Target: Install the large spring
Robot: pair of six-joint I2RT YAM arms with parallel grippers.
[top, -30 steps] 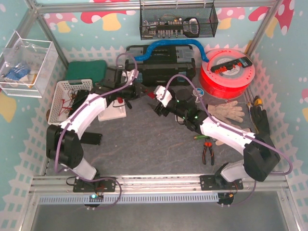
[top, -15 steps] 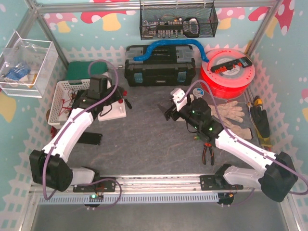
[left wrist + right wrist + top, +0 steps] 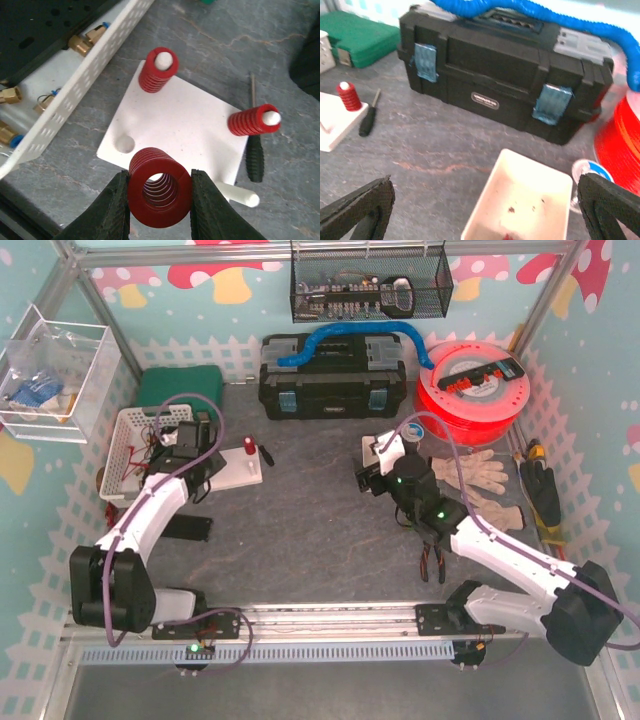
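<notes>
One white plate (image 3: 236, 472) lies toward the far left corner of the tabletop (image 3: 300, 540).

Left wrist view: the left fingers (image 3: 111, 210) pinch the large spring (image 3: 159, 192) over the plate's edge. Its bore should be centred over the bare white peg (image 3: 239, 195) alongside, then lowered straight.

Right wrist view: the right fingers (image 3: 357, 210) stand spread above a white tray (image 3: 530, 190). The label on the toolbox (image 3: 495, 85) is unreadable.

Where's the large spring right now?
Left wrist view: the large spring sits clamped in the left gripper, above the white plate near a bare peg.
</notes>
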